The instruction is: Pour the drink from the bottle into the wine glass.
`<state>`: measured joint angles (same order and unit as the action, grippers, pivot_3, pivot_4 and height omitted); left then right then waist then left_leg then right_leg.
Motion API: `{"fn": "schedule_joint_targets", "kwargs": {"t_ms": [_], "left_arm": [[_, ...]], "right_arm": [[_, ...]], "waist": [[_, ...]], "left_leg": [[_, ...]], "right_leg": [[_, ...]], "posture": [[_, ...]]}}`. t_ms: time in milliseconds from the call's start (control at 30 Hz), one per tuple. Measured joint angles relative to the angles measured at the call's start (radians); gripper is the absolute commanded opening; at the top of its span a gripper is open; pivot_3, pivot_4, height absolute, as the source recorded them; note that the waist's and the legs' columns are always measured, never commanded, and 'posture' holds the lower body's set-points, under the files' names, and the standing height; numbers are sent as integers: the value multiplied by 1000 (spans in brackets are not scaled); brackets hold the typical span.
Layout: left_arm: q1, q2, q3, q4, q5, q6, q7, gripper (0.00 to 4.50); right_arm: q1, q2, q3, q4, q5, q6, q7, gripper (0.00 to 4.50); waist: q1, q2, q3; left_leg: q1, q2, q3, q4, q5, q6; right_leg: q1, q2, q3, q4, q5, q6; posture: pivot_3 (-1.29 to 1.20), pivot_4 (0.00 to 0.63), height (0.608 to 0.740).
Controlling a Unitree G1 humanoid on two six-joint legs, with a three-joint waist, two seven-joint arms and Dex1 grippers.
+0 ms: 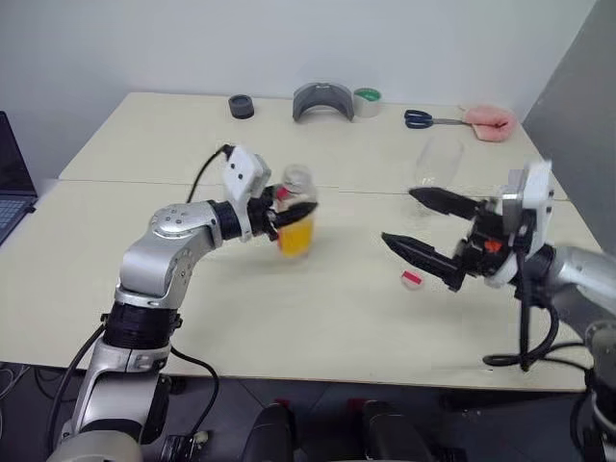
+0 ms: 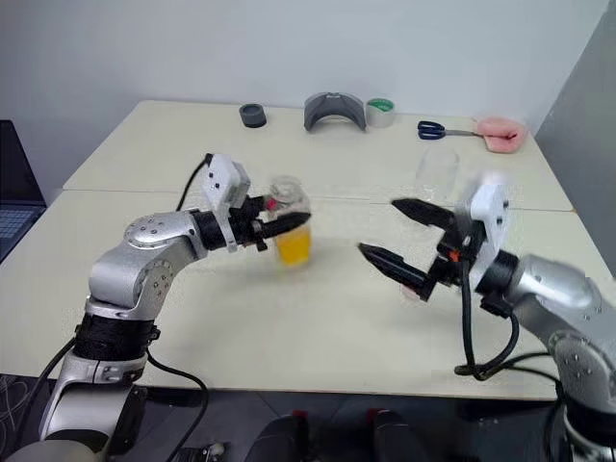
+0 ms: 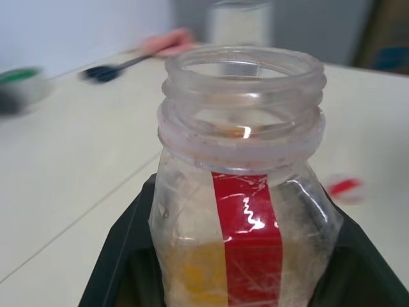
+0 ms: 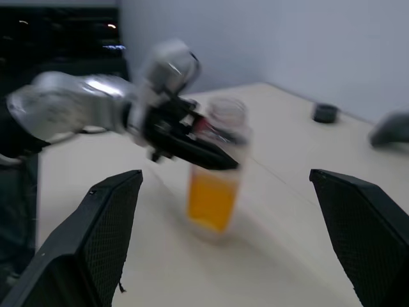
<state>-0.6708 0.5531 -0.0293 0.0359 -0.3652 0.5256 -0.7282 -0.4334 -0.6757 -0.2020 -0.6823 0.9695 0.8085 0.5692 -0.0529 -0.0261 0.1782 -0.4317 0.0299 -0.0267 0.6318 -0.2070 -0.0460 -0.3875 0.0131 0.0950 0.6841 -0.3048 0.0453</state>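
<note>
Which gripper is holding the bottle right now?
The left gripper, shut on the uncapped bottle; the right gripper is open and empty.

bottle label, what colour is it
Red: a vertical stripe on the bottle, clearest in the left wrist view.

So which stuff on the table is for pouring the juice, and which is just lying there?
For the job:
- bottle, cap off, in the left gripper
- drink inside it
- wine glass
- cap on the table
- right gripper, fingers open, empty

Just lying about:
- scissors
- tape roll
- grey curved piece
- black ring
- pink thing
- laptop
</note>
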Motion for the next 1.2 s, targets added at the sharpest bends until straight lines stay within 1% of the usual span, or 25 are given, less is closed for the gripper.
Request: {"fn": "schedule_joint_targets", "kwargs": {"t_ms": [67,167,233,333,567,633,767,933,1033,1200], "left_arm": [[-22,-7,22,69,48,-37,68,2156],[-47,-18,61,150,104,-90,172,2156],[-50,-38,95,190,125,-120,237,2156],[-50,-65,125,254,143,-164,303,2156],[-50,-116,161,391,166,-300,387,2156],[-57,-121,176,450,168,-358,393,2156],[-81,-125,191,524,169,-418,396,2156],[-105,-127,195,586,167,-450,397,3500],[-106,-127,196,595,167,-450,393,4481],[-77,-127,196,555,168,-420,402,4481]], "right_arm": [[-85,8,32,39,51,31,-1,4472],[-140,23,85,90,71,52,4,4472],[-144,29,122,112,55,50,19,4472],[-144,31,183,135,-11,25,47,4472],[-144,72,236,159,-89,-22,86,4472],[-144,77,246,160,-107,-35,99,4472],[-144,84,259,159,-127,-38,107,4472],[-144,88,259,158,-134,-37,101,4500],[-147,90,259,157,-137,-36,95,4500],[-144,95,259,155,-155,-36,78,4500]], "waist": [[5,-1,0],[14,-1,0],[20,-1,0],[24,-1,0],[24,-1,0],[23,-1,0],[23,-1,0],[23,-1,0],[22,-1,0],[21,-1,0]], "left_leg": [[-1,0,0,0,0,0],[-1,-1,0,1,0,0],[-2,0,0,1,0,0],[-2,-1,0,1,0,0],[-3,-1,0,2,0,0],[-3,-1,0,2,0,0],[-3,-1,0,2,0,0],[-3,-1,0,4,0,0],[-3,-1,-1,5,0,0],[-3,-1,0,7,0,0]], "right_leg": [[0,-1,-1,0,0,0],[0,-3,-1,-1,0,0],[-1,-5,-1,-1,0,0],[-1,-8,-1,-1,0,0],[-1,-8,-3,0,0,0],[-1,-7,-3,0,0,0],[-1,-7,-3,1,0,0],[-1,-7,-3,4,0,0],[-1,-6,-4,5,0,0],[-1,-6,-3,6,0,0]], "posture": [[0,150,740],[0,150,740],[0,150,740],[0,150,740],[0,150,740],[0,150,740],[0,150,740],[0,150,740],[0,150,740],[0,150,740]]}}
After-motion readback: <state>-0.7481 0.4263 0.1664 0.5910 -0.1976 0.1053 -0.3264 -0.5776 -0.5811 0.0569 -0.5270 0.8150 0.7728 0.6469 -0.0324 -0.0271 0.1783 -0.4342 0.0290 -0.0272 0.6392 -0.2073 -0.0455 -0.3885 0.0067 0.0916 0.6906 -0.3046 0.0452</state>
